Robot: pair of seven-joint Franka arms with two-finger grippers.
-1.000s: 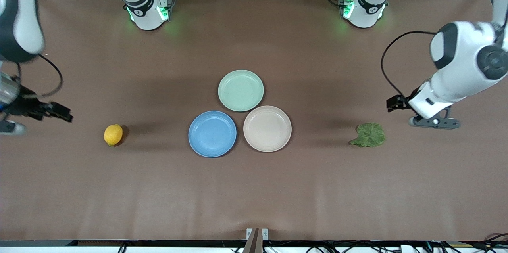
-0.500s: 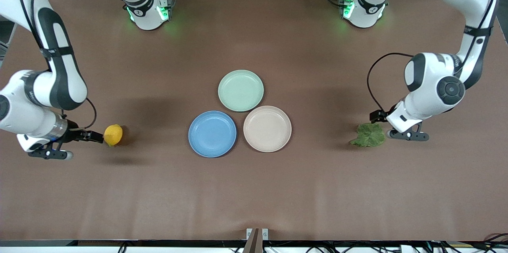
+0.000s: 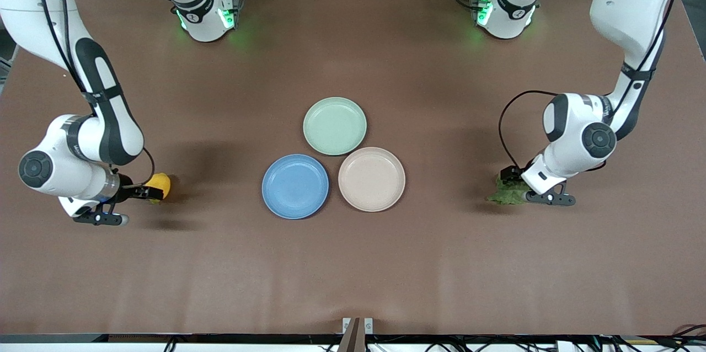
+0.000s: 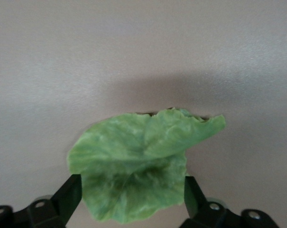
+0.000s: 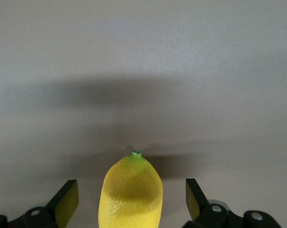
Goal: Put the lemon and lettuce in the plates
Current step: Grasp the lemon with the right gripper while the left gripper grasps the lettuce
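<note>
The lemon (image 3: 160,183) lies on the table toward the right arm's end. My right gripper (image 3: 144,193) is open around it; in the right wrist view the lemon (image 5: 132,194) sits between the fingers (image 5: 66,198) with a gap on each side. The lettuce (image 3: 506,192) lies flat toward the left arm's end. My left gripper (image 3: 514,180) is open over it; in the left wrist view the leaf (image 4: 138,166) lies between the fingers (image 4: 71,192). The blue plate (image 3: 295,186) and the beige-pink plate (image 3: 372,179) sit empty side by side mid-table.
A pale green plate (image 3: 335,126) sits empty, close to both other plates, farther from the front camera. Brown table cloth (image 3: 353,264) lies open all around.
Both arms have swung in and come down: the right gripper has closed in around the lemon, the left gripper has come over the lettuce. Neither object has moved.
</note>
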